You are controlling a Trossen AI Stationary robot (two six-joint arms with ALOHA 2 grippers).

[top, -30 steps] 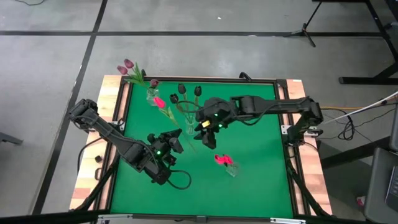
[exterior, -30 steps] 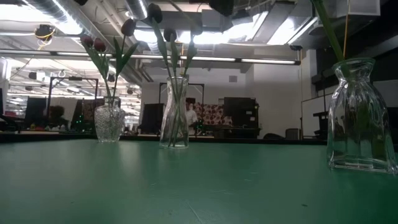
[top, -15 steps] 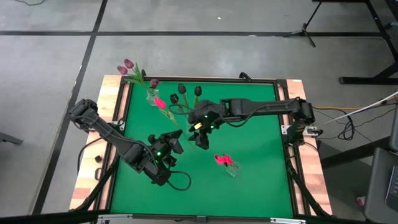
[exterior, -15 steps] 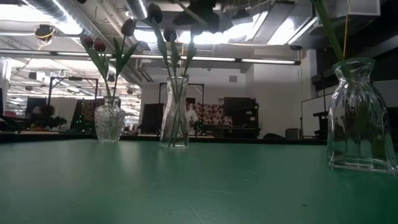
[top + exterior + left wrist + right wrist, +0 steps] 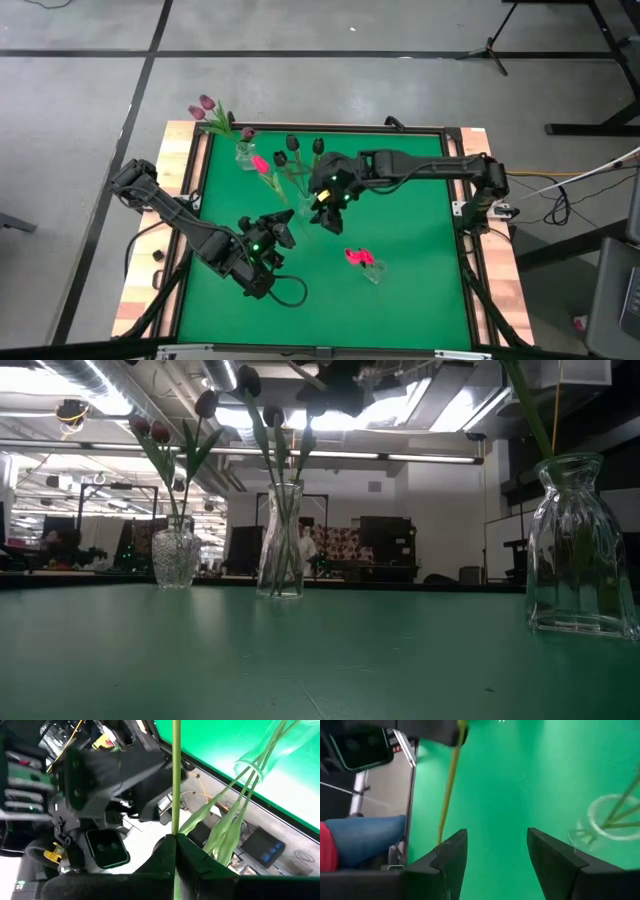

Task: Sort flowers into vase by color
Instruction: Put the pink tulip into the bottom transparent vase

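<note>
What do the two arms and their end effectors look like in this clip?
Both arms are dark, jointed links. Small green lights glow near the left end effector and the right end effector, which also shows a yellow mark. A black cable loops below the left arm. The right end effector's fingers are dark, blocky wedges.

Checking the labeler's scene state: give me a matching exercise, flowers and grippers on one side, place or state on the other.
Things:
1. purple tulips
2. maroon tulips
3. left gripper
4. right gripper

Place or state:
A. jaws open, nothing between them
B. shut on the stem of the pink tulip
C. in the corner vase
D. in the middle vase

Pairs: 1-C, 2-D, 3-B, 4-A
</note>
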